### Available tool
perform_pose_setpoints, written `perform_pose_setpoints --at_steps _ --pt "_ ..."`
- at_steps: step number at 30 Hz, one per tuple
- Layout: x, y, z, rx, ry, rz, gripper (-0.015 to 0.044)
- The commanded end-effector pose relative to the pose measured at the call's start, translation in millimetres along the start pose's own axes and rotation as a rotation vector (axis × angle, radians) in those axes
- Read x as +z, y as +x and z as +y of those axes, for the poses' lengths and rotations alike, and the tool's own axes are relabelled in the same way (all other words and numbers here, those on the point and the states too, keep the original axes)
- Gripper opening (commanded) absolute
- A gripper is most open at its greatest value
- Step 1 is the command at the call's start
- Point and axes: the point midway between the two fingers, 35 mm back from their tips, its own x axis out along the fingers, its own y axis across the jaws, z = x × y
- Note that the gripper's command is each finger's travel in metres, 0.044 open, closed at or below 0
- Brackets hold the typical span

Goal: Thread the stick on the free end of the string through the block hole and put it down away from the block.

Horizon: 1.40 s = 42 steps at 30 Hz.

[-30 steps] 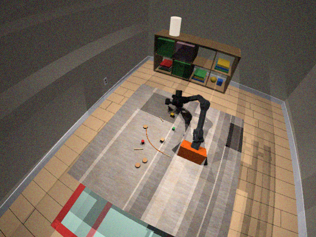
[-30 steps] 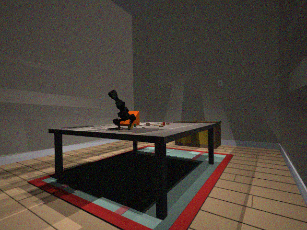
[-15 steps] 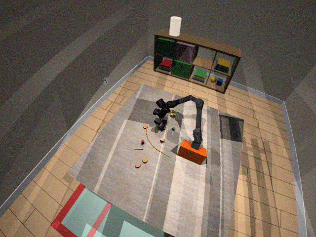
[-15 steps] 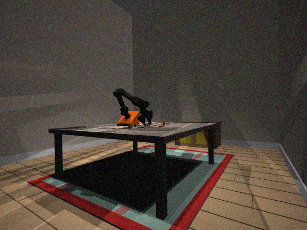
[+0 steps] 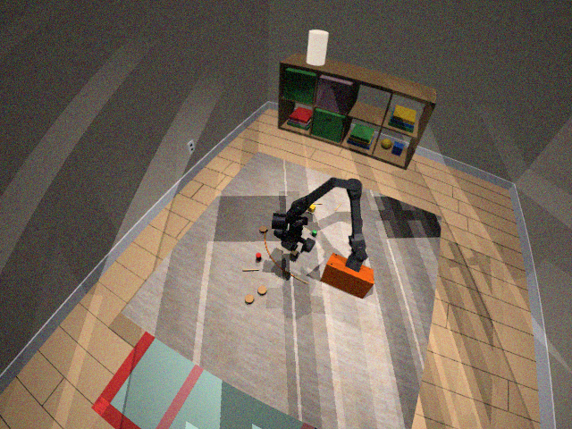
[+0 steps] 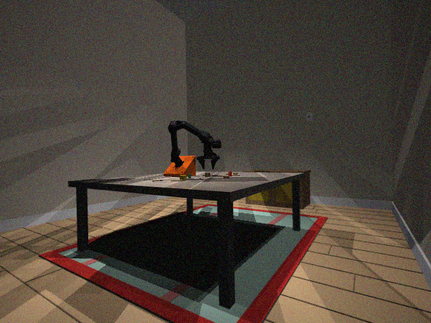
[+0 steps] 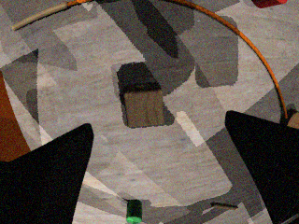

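Observation:
The wooden block (image 5: 294, 254) (image 6: 207, 174) (image 7: 144, 108) stands on the table; its hole cannot be made out. My gripper (image 6: 208, 168) (image 7: 161, 124) is open and empty, pointing down above the block, which shows between the fingertips in the wrist view. The round wooden button (image 5: 263, 229) lies on the table; its edge shows at the right of the wrist view. The orange string (image 5: 266, 248) (image 7: 262, 58) curves from it around the block, outside it. The thin stick (image 5: 300, 279) (image 7: 39, 17) on its end lies on the table, toward the orange base.
The orange base (image 5: 344, 275) (image 6: 186, 165) stands beside the stick. A red cylinder (image 5: 257, 256) (image 6: 229, 173), a green cylinder (image 5: 314, 232) (image 7: 135, 211) and a yellow object (image 5: 311, 208) lie around. Two loose discs (image 5: 262, 290) (image 5: 249, 298) and a loose stick (image 5: 250, 270) are also there.

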Motion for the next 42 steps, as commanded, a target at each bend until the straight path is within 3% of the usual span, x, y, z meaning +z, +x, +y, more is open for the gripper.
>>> perform_pose_setpoints --at_steps 1,12,20,29,38,42 --pt "-1.0 -1.7 5.1 0.006 -0.076 0.026 0.0440" --pt "-0.9 -1.5 4.6 0.006 -0.065 0.022 0.0440" --pt "-0.9 -1.5 4.6 0.006 -0.065 0.022 0.0237" --pt "-0.9 -1.5 4.6 0.006 -0.065 0.022 0.0237" --pt "-0.8 -1.6 4.6 0.006 -0.066 0.022 0.0000" --pt "-0.8 -1.6 4.6 0.006 -0.066 0.022 0.0000"
